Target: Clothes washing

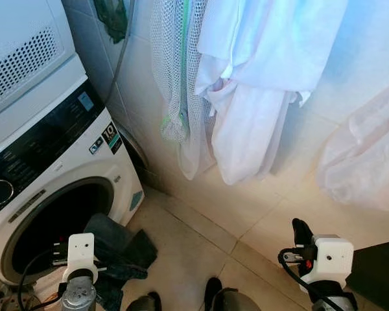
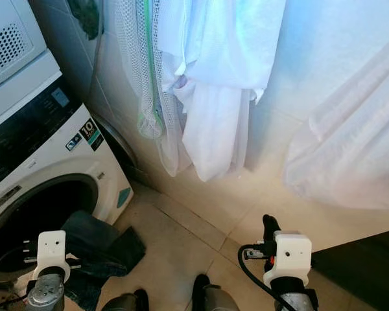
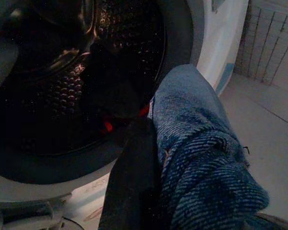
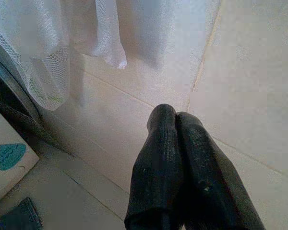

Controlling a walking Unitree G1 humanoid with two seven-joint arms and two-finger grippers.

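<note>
Loading judged partway: a dark garment with red is already lying in the perforated steel drum (image 3: pixel 62 81) of the white washing machine (image 1: pixel 84 175), while coarse blue denim jeans (image 3: pixel 201 163) are being held draped at the door opening by the left gripper (image 3: pixel 134 187). Right gripper (image 4: pixel 180 143), fingers pressed together, empty, is being held over pale floor tiles (image 4: pixel 249 72).

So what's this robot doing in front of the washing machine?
It is loading laundry. Its left hand holds a pair of blue jeans at the open door of the washing machine, with the denim draped over the lip of the drum; something dark already lies inside. Its right hand hangs idle, fingers closed on nothing, near the tiled wall. White clothes and a mesh bag hang above.
</note>
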